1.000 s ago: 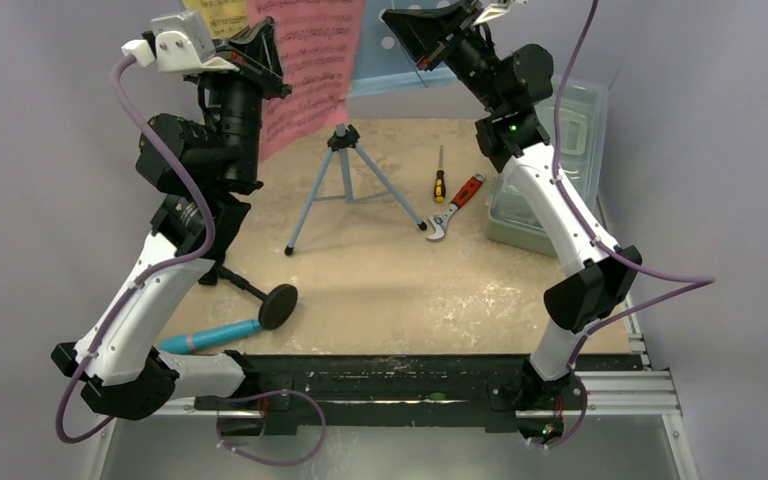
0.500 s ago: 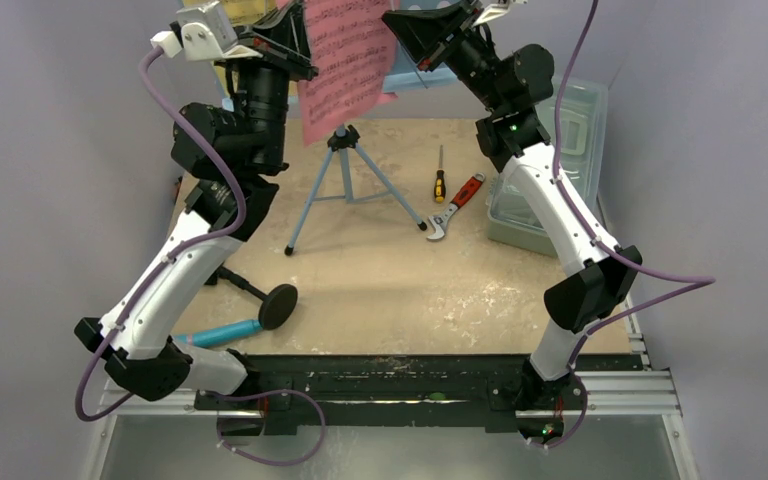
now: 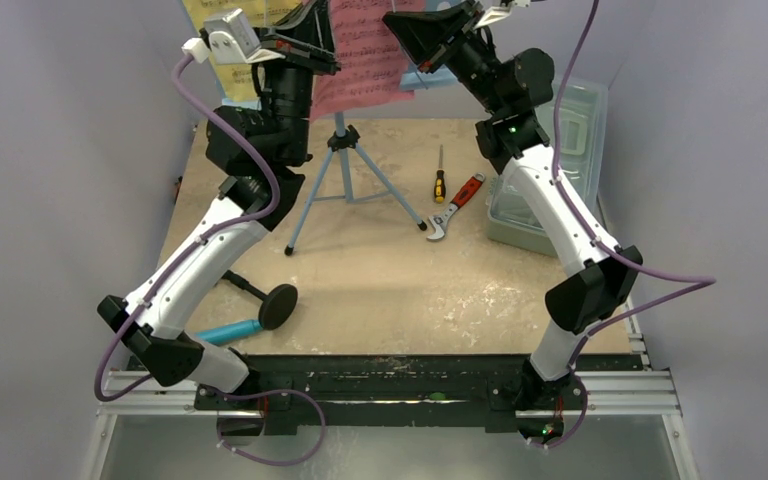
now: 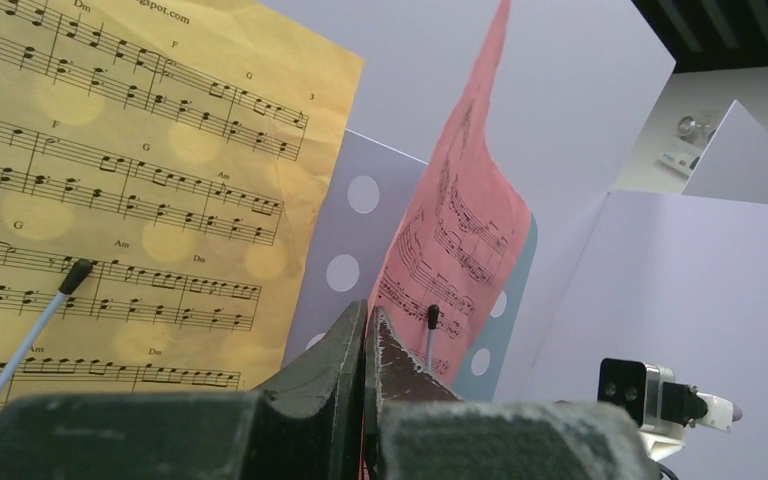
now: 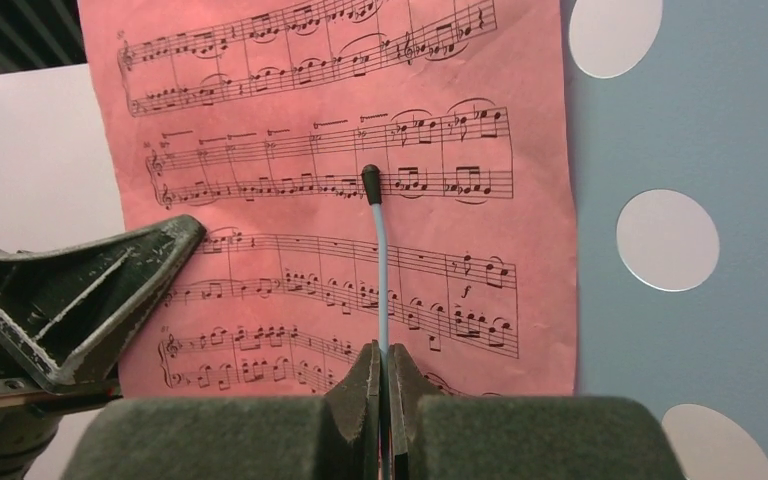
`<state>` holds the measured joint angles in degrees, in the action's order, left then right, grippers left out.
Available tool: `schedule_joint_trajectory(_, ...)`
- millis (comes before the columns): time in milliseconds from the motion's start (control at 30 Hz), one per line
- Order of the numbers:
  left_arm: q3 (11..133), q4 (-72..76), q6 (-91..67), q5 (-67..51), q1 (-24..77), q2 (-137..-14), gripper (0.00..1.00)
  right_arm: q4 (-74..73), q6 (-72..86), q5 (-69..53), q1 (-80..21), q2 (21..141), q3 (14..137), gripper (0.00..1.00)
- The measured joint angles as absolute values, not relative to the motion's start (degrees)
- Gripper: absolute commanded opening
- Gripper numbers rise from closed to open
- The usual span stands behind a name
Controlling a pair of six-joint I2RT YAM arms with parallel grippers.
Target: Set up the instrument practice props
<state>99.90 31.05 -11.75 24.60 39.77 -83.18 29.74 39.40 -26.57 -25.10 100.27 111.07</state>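
Observation:
The light blue music stand [image 3: 345, 180] stands on its tripod at the back of the table. Its perforated plate [image 5: 680, 130] shows at the right edge of the right wrist view. My left gripper [image 4: 367, 312] is shut on the edge of the pink page [image 4: 460, 230] and holds it against the plate, beside the yellow page [image 4: 130, 180]. My right gripper [image 5: 381, 350] is shut on the stand's thin page-holder wire [image 5: 381, 270], which crosses the pink page [image 5: 340, 200]. The cyan microphone [image 3: 225, 331] and the black mic stand [image 3: 278, 303] lie at the front left.
A screwdriver [image 3: 440, 178] and a red-handled wrench [image 3: 457, 205] lie right of the tripod. A clear lidded box [image 3: 550, 180] sits at the right edge, behind my right arm. Grey walls close in the back and sides.
My left arm has swung to the right, carrying the pink page across to the front of the stand's plate. My right arm has not moved.

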Motion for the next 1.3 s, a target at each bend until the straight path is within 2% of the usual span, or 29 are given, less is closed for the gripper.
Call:
schedule_joint_trajectory(300,94.19,37.28,-13.06,24.93,39.75,-80.71,0.0,29.04,38.98,-26.83,-25.1,99.55,111.07,0.0)
schedule_joint_trajectory(700,98.94,41.65,-13.19,24.95,39.31,-83.05,0.0,28.12,38.98,-26.85,-25.1,99.55,111.31,0.0)
schedule_joint_trajectory(1300,100.55,42.11,-17.39,19.05,37.58,-91.26,0.0,27.77,38.81,-27.03,-25.06,99.55,111.5,0.0)
